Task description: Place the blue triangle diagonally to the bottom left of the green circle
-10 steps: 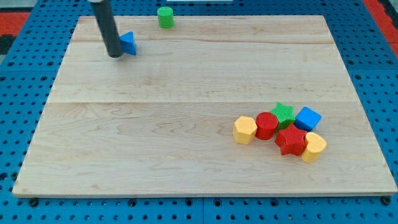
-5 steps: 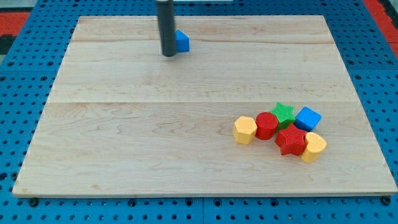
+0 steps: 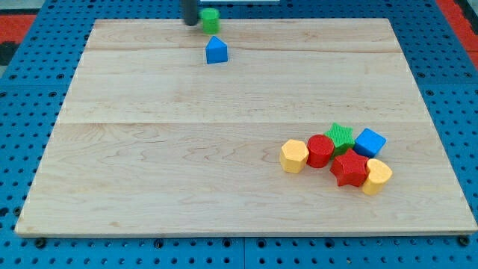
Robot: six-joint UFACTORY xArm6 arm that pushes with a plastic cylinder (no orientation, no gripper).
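The blue triangle lies on the wooden board near the view's top, left of centre. The green circle stands at the board's top edge, just above the triangle and a little to its left. My tip is at the top edge, touching or nearly touching the green circle's left side, above and left of the blue triangle. Most of the rod is cut off by the frame's top.
A cluster of blocks sits at the lower right: a yellow block, a red cylinder, a green star, a blue cube, a red star and a yellow heart.
The blue triangle slid right along the top of the board. My tip then left it and moved up beside the green circle, which now sits slightly further right.
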